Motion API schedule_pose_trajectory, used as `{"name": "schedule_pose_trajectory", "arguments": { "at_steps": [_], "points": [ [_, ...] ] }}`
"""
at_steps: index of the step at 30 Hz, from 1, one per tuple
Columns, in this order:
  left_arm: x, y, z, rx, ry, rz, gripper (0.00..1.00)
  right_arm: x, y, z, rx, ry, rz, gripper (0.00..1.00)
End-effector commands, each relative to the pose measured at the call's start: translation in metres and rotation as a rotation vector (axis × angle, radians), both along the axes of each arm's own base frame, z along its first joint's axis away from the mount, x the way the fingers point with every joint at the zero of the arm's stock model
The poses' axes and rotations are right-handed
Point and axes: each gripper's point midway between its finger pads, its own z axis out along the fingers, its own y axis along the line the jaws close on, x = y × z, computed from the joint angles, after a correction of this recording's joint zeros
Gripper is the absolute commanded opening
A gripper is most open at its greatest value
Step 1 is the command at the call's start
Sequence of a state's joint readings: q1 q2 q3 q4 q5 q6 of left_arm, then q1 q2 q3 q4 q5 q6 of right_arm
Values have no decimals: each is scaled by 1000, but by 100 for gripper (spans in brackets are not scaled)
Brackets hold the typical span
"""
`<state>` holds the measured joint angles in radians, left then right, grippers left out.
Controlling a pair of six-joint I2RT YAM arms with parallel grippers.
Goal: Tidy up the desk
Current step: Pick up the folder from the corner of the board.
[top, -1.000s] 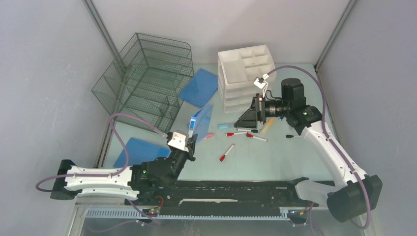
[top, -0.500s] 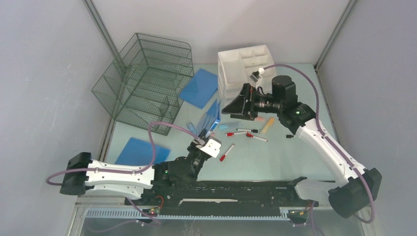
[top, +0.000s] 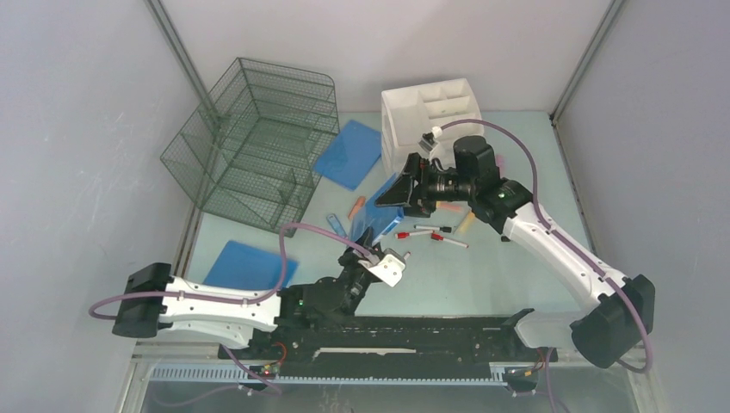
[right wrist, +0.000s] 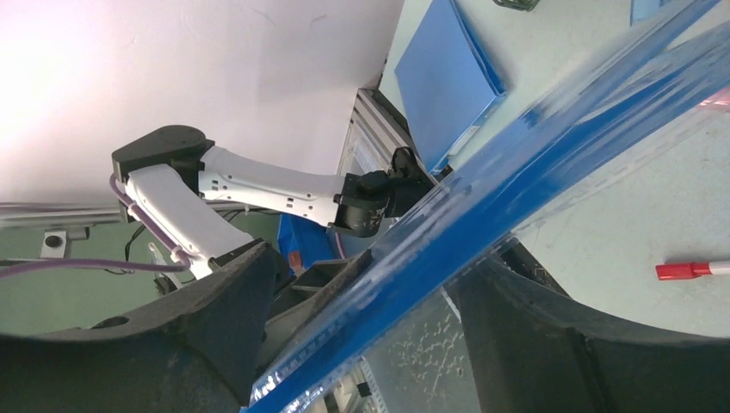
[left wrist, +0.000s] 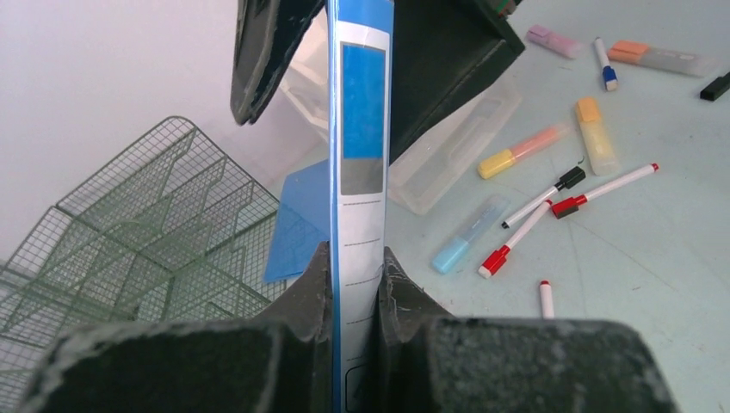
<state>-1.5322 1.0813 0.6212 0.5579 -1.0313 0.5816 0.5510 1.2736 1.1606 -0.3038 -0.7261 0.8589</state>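
The desk (top: 508, 275) is a pale mint-green tabletop. My left gripper (top: 361, 251) is shut on the lower spine of a blue folder (top: 376, 211) and holds it upright above the desk's middle. In the left wrist view the folder (left wrist: 361, 129) rises from between my jaws (left wrist: 353, 258). My right gripper (top: 398, 191) is open, and its two black fingers (left wrist: 258, 60) straddle the folder's upper edge. In the right wrist view the folder (right wrist: 534, 163) crosses diagonally between the wide-apart jaws (right wrist: 370, 280); I cannot tell whether they touch it.
A green wire rack (top: 258, 142) stands at the back left, a white drawer organiser (top: 430, 112) at the back centre. Two more blue folders (top: 349, 153) (top: 245, 265) lie flat. Markers (top: 430, 234) and highlighters (left wrist: 594, 129) are scattered under the right arm. A black rail (top: 413, 331) lines the front.
My left arm has swung right, carrying the folder toward the desk's centre. My right gripper has moved left and now straddles the folder's top edge.
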Motion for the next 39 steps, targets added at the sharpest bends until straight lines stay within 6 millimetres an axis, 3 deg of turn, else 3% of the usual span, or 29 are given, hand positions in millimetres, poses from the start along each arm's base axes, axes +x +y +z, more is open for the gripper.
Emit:
{"name": "schedule_pose_trajectory", "arguments": {
  "at_steps": [1, 6, 11, 13, 18, 25, 30, 33, 39],
  "points": [
    [-3, -9, 22, -7, -43, -21, 0, 3, 6, 7, 3, -38, 7, 79],
    [-6, -9, 16, 43, -54, -21, 0, 1, 7, 5, 16, -63, 20, 59],
    [-9, -10, 10, 55, -32, -38, 0, -4, 7, 10, 44, -128, 62, 25],
    [-11, -13, 7, 34, 3, -58, 1, -7, 6, 12, 51, -163, 76, 16],
    [-22, -25, -4, -22, 110, -145, 33, -8, 4, 14, 43, -258, 94, 0],
    [-43, -27, -4, -143, 271, -276, 75, -14, 3, 17, 40, -382, 150, 0],
    [-53, -8, 27, -308, 395, -371, 86, -15, 1, 18, 20, -485, 179, 0],
    [-57, 5, 55, -391, 441, -421, 92, -15, 2, 18, -12, -551, 206, 0],
    [-43, 34, 106, -458, 443, -423, 100, -19, 13, 21, -90, -687, 320, 0]
  ]
}}
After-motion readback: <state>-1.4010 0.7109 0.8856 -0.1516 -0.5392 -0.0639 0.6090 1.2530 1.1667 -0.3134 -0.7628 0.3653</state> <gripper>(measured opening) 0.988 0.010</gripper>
